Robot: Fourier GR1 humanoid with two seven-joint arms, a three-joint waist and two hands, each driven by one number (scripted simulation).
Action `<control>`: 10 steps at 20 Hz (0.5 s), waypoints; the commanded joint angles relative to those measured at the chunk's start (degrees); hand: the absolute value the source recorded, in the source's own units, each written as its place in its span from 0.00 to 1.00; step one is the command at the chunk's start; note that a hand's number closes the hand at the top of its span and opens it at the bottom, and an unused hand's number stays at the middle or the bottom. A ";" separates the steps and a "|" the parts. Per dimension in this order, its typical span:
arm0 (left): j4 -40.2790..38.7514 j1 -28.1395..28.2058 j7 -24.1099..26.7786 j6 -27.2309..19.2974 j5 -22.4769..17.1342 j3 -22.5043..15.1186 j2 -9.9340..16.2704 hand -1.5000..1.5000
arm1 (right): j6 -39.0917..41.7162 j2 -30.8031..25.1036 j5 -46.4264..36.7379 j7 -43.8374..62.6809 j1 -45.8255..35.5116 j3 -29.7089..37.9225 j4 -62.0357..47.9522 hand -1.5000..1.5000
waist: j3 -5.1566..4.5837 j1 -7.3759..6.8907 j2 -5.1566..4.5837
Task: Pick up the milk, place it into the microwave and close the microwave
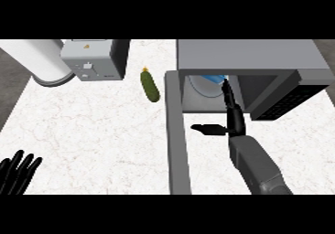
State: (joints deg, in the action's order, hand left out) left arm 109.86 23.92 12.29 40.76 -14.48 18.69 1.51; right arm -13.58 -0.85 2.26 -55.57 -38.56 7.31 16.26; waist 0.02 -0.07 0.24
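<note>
The milk (205, 85), a mostly blue carton with some white, lies on the plate inside the open microwave (251, 55) at the back right of the counter. My right hand (234, 122) reaches into the microwave's opening. Its fingers are straight and end right beside the milk, and its thumb sticks out to the left. Whether the fingertips touch the carton I cannot tell. The microwave door (175, 137) is swung wide open and runs as a grey bar toward the front edge, left of my right forearm. My left hand (17, 174) rests open at the lower left, fingers up.
A green cucumber (150, 86) lies on the marble counter (96, 132) just left of the door's hinge. A grey toaster (93, 60) and a white cylinder (39, 62) stand at the back left.
</note>
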 commanded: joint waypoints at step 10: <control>2.38 -2.55 -1.71 -4.18 10.82 -15.23 -1.50 1.00 | 8.51 0.84 3.65 2.45 25.11 -8.41 27.12 0.00 | -0.13 1.81 0.39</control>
State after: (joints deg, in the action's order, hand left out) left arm 112.15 22.37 10.49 40.38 -7.84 9.06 0.26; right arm -7.71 -0.16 4.39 -54.98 -20.58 0.24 34.70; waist -0.08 1.40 0.62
